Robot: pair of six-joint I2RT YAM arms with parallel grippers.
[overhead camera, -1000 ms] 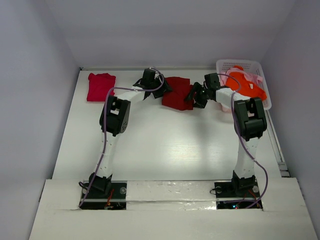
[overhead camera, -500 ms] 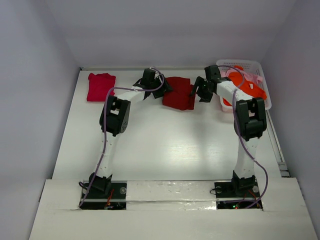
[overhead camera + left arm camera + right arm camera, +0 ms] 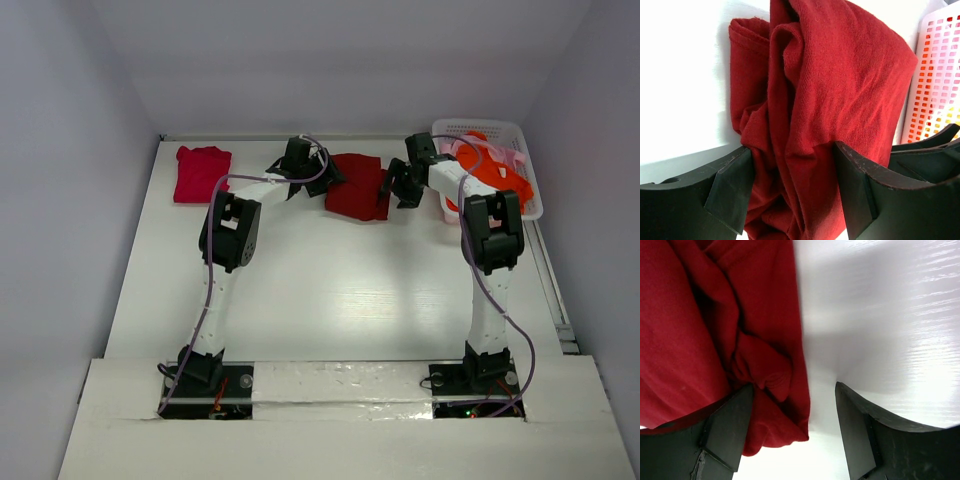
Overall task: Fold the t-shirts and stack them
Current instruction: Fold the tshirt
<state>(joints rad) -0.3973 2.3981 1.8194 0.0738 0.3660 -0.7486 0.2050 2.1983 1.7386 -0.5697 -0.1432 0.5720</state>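
- The table (image 3: 330,290) holds no stack yet, so my read is that the job is at an early stage
- The white basket (image 3: 480,124) sits at the upper right of the top view and has shirts in it that are yet to be taken out; its lattice wall also shows at the right edge of the left wrist view (image 3: 935,75)
- The dark red t-shirt (image 3: 352,195) lies rumpled at the upper middle of the top view, between the two arms; it looks partly gathered rather than neatly folded, so this fold seems to be the step in hand
- The crimson-pink t-shirt (image 3: 200,173) lies alone at the upper left as a compact block; it looks folded and would serve as the base of the stack
- The orange t-shirt (image 3: 500,178) is heaped in the basket, unfolded
- The pale pink t-shirt (image 3: 513,158) shows only as scraps beside the orange one
- The left gripper (image 3: 325,185) has its jaws partly apart with bunched red cloth filling the gap; I cannot tell whether it pinches
- The right gripper (image 3: 392,192) stands wide, gripping nothing, one finger over the shirt, its edge and a strip of bare table beneath the gap
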